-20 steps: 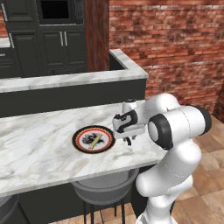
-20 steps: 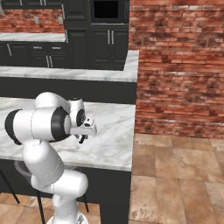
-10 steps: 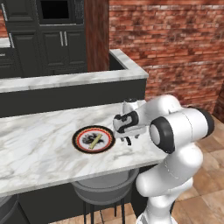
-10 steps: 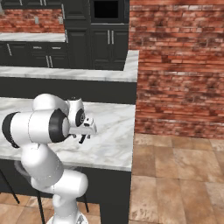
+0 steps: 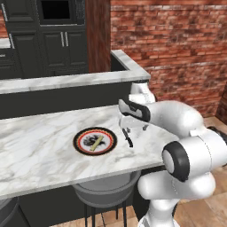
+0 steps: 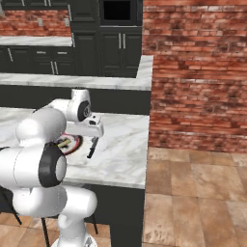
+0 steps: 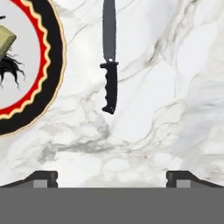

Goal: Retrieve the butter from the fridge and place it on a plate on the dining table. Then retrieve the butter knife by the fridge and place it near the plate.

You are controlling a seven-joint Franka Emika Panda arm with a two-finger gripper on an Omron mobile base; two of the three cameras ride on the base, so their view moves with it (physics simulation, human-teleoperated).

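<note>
The butter knife lies flat on the marble worktop, just beside the plate at its 3 o'clock, apart from the rim. The butter rests on the plate. Judged light, stiff and slim; best taken across the ribbed handle. The pincer hangs above, fingers spread wide, pinching nothing, arm bent forward over the worktop.
</note>
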